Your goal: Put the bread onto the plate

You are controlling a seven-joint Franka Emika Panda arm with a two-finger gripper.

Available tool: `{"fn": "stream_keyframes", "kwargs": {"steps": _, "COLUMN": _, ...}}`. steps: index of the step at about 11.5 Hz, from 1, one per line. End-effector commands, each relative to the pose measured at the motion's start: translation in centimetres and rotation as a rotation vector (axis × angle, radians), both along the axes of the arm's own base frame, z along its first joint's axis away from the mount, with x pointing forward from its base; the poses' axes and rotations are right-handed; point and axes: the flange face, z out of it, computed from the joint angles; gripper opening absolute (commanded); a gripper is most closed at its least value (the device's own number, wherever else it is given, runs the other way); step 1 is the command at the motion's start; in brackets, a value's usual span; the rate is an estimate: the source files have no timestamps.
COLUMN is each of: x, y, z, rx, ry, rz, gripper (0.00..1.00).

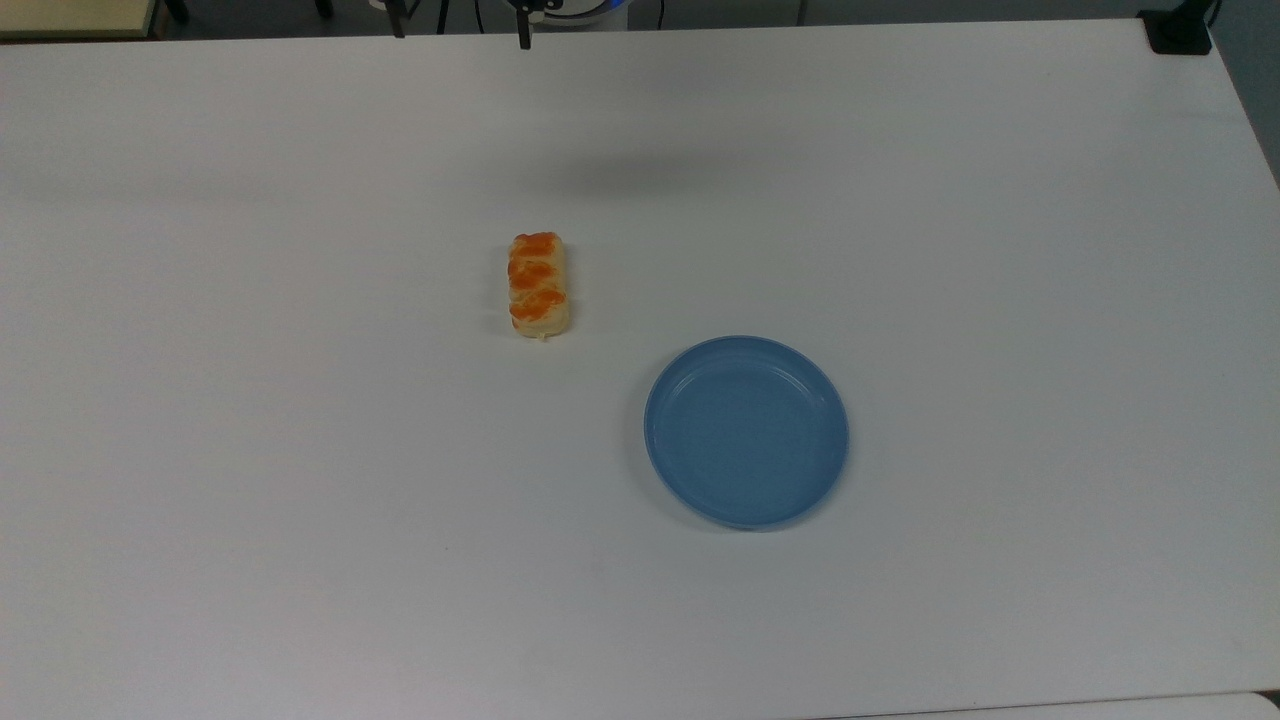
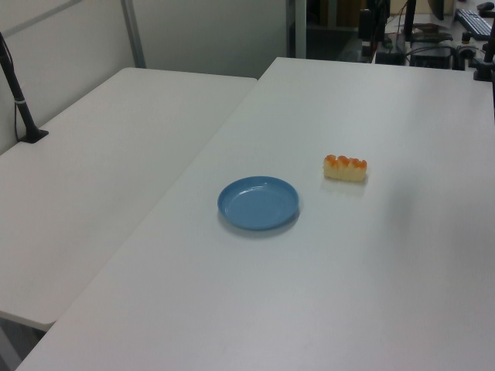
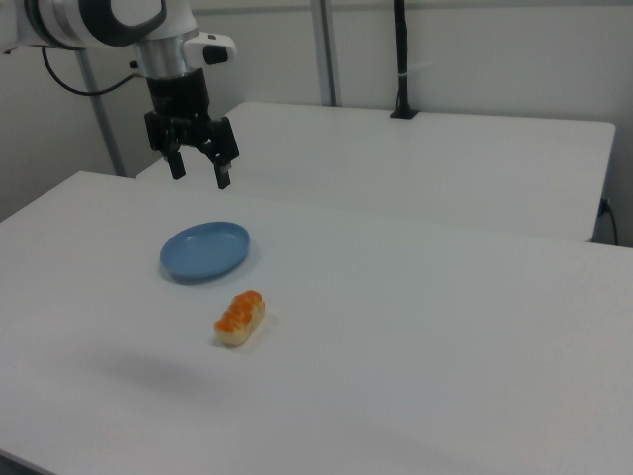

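Bare white table point(image 1: 300, 500) lies all around the bread point(image 1: 539, 285) and the plate point(image 1: 746, 431), which sit apart, with nothing between them.

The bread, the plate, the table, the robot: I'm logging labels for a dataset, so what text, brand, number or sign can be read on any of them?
None: no readable text on the pale-yellow orange-glazed bread, the round blue plastic plate, the white table or the robot's open hand.
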Motion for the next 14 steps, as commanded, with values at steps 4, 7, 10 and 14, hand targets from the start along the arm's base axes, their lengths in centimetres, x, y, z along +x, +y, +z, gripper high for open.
{"fn": "stream_keyframes", "kwargs": {"steps": 4, "x": -0.25, "y": 0.74, "z": -0.50, "rx": -0.011, "ry": 0.005, "rz": 0.019, "gripper": 1.00}}
{"fn": "stream_keyframes", "kwargs": {"steps": 7, "x": -0.22, "y": 0.81, "z": -1.00, "rx": -0.012, "ry": 0.014, "rz": 0.022, "gripper": 1.00}}
{"fn": "stream_keyframes", "kwargs": {"steps": 10, "x": -0.28, "y": 0.83, "z": -1.14, "rx": -0.010, "ry": 0.017, "rz": 0.022, "gripper": 1.00}}
{"fn": "stream_keyframes", "kwargs": {"steps": 14, "x": -0.23, "y": 0.91, "z": -1.22, "rx": -0.003, "ry": 0.019, "rz": 0.022, "gripper": 1.00}}
